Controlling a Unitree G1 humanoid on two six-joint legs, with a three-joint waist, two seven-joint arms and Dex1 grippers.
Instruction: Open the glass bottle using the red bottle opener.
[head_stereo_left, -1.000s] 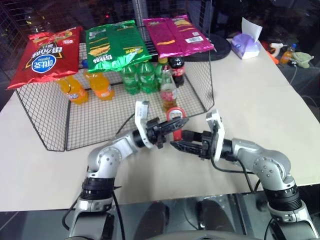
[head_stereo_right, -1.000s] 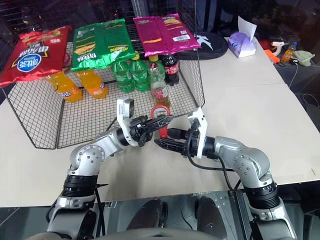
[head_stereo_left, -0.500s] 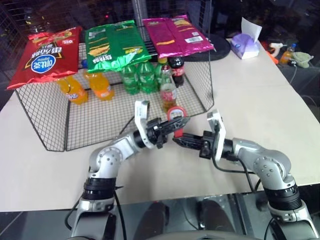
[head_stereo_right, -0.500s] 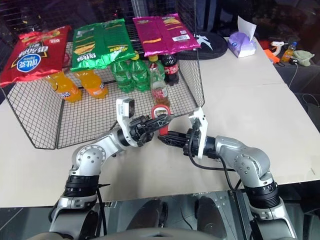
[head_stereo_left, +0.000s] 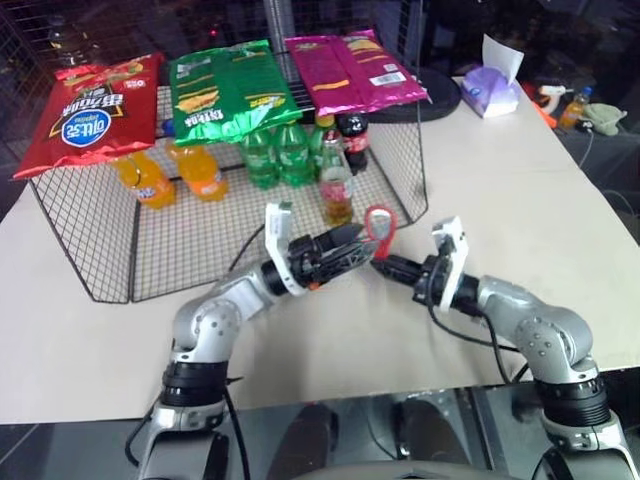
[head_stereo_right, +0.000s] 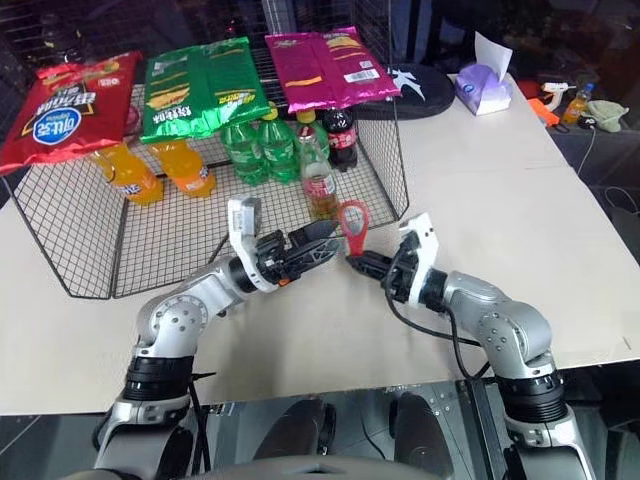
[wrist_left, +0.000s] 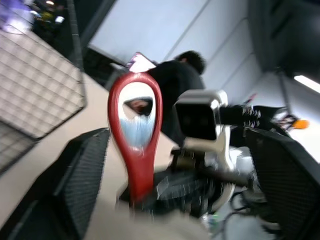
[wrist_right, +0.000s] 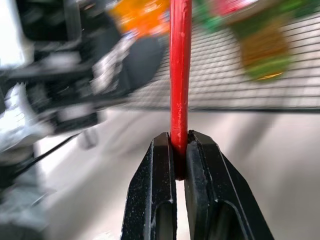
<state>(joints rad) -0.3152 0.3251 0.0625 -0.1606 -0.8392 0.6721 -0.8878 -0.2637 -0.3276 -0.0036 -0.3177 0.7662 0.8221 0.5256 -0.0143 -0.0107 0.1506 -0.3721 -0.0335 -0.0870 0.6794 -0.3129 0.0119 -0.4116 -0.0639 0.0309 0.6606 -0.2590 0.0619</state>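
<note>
The red bottle opener (head_stereo_left: 379, 228) stands upright above the table, ring head up. My right gripper (head_stereo_left: 385, 262) is shut on the lower end of its handle, and the close view shows its fingertips (wrist_right: 161, 150) pinching the red handle (wrist_right: 180, 65). My left gripper (head_stereo_left: 344, 246) is open just to the left of the opener, with its fingers (wrist_left: 75, 185) on either side of the ring (wrist_left: 135, 125) and not touching it. The glass bottle (head_stereo_left: 336, 190), with amber drink and a red-and-green label, stands capped inside the wire rack right behind both grippers.
A wire rack (head_stereo_left: 100, 240) holds orange soda bottles (head_stereo_left: 150, 180), green bottles (head_stereo_left: 278, 155) and a cola bottle (head_stereo_left: 354, 135), with chip bags (head_stereo_left: 225, 90) lying on top. A tissue box (head_stereo_left: 492, 90) sits at the back right. Bare table lies to the right.
My left gripper opened and let go of the opener. My right gripper shut on its handle and carried it a little to the right, ring head up.
</note>
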